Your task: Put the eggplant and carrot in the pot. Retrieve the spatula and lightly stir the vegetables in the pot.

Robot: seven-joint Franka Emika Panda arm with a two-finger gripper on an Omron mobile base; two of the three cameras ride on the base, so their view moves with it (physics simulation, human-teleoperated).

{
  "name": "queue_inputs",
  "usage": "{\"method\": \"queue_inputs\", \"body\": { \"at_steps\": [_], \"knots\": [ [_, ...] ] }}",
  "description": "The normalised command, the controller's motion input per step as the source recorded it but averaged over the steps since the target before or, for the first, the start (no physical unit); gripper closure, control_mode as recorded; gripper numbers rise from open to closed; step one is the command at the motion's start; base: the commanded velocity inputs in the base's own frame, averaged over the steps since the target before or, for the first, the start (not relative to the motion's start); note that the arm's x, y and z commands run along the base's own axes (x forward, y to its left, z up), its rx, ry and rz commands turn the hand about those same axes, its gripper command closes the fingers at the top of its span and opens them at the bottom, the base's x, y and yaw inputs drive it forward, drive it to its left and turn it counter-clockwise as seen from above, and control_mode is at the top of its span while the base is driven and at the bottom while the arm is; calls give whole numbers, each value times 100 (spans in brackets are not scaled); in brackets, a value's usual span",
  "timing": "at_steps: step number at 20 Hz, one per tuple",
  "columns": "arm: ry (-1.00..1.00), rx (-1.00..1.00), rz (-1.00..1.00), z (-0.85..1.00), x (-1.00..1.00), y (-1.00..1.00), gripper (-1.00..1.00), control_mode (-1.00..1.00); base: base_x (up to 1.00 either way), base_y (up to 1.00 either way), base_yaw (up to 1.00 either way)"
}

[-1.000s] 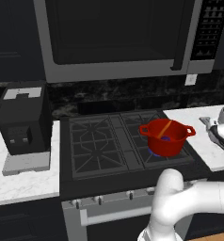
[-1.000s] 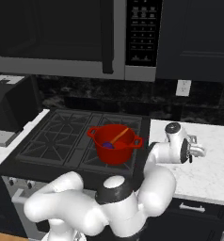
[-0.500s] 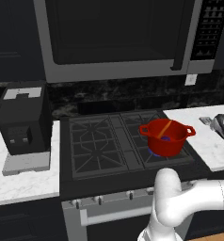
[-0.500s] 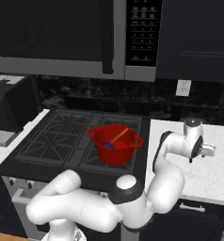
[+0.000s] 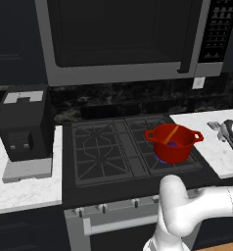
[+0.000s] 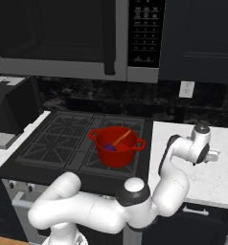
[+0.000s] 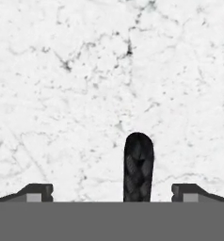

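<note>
The red pot (image 5: 173,145) (image 6: 117,149) stands on the stove's front right burner. The orange carrot (image 5: 171,133) (image 6: 121,139) leans inside it, and the dark-purple eggplant (image 6: 109,148) lies at its bottom. My gripper (image 7: 113,190) hangs open over the white marble counter (image 6: 216,167) to the right of the stove, pointing down at it. In the hand view a black, rounded end of what looks like the spatula (image 7: 138,167) lies on the marble between the two fingertips (image 7: 38,190), touching neither. The white hand (image 6: 199,146) sits well to the right of the pot.
A microwave (image 5: 123,39) hangs above the stove (image 5: 113,147). A black appliance (image 5: 25,125) stands on the left counter. A wall outlet (image 6: 186,89) is on the dark backsplash. Marble counter stretches on to the right of the hand.
My hand has swung to the right, away from the pot and further over the right counter. The pot and its vegetables have not moved.
</note>
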Motion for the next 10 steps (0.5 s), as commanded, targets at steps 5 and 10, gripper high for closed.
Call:
{"method": "queue_inputs", "body": {
  "at_steps": [5, 10],
  "knots": [
    [4, 0, 9, -57, 5, 8, 100, -100, 0, 0, 0],
    [11, 0, 5, -34, 2, 14, 100, -100, 0, 0, 0]
  ]
}}
